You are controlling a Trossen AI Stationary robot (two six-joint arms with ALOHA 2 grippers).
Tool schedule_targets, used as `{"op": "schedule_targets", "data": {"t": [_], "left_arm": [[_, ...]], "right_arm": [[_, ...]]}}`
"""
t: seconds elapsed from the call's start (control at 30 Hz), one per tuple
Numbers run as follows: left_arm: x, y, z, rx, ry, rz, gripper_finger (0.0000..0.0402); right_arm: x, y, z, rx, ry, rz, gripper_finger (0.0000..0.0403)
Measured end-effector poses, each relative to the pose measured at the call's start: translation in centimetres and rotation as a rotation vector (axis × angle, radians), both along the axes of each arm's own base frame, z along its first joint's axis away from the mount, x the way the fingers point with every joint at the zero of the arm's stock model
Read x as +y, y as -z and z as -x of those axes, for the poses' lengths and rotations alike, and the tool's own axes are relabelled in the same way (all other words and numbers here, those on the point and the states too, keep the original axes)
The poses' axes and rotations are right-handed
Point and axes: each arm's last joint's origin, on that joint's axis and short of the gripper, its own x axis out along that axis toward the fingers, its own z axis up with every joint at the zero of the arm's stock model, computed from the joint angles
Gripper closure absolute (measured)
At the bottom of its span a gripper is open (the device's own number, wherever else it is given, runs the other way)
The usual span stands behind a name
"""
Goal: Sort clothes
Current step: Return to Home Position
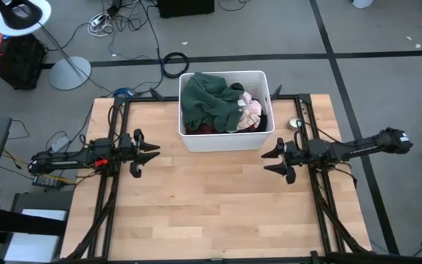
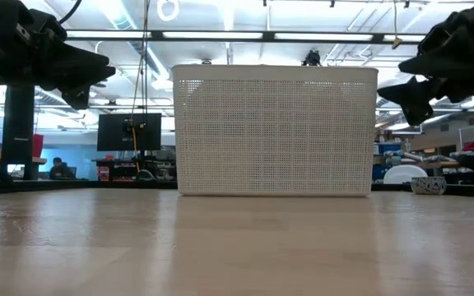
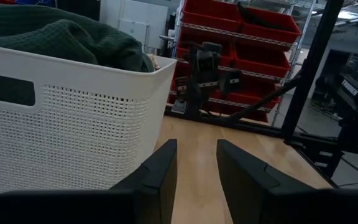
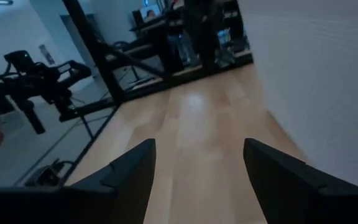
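High view: clothes (image 1: 212,103) in bin (image 1: 226,141); L fingers (image 1: 152,152), R fingers (image 1: 268,161) spread.

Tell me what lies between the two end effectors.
Only bare table, per the high view; the white bin sits just clear of that line.

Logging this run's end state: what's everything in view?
table: one, light wood, centre.
bin: one, white, table's back centre.
green top: one, dark green, in bin, left.
pink piece: one, pink, in bin, right.
small bowl: one, pale, table's right edge.
cable coil: one, black, floor behind bin.
left gripper: one, dark, above table's left side, jaws open.
right gripper: one, dark, above table's right side, jaws open.
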Motion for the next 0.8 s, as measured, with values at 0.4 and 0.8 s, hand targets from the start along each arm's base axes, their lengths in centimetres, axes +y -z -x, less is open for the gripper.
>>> {"op": "schedule_targets", "data": {"t": [0.4,0.8], "left_arm": [[0.0,-0.1,0.0,-0.015,0.000,-0.001,0.0282],[0.0,-0.2,0.0,-0.024,0.000,-0.001,0.0282]], "right_arm": [[-1.2,0.6,0.9,0.057,0.135,0.086,0.0158],[-1.7,0.9,1.2,0.100,0.277,0.169,0.0158]]}}
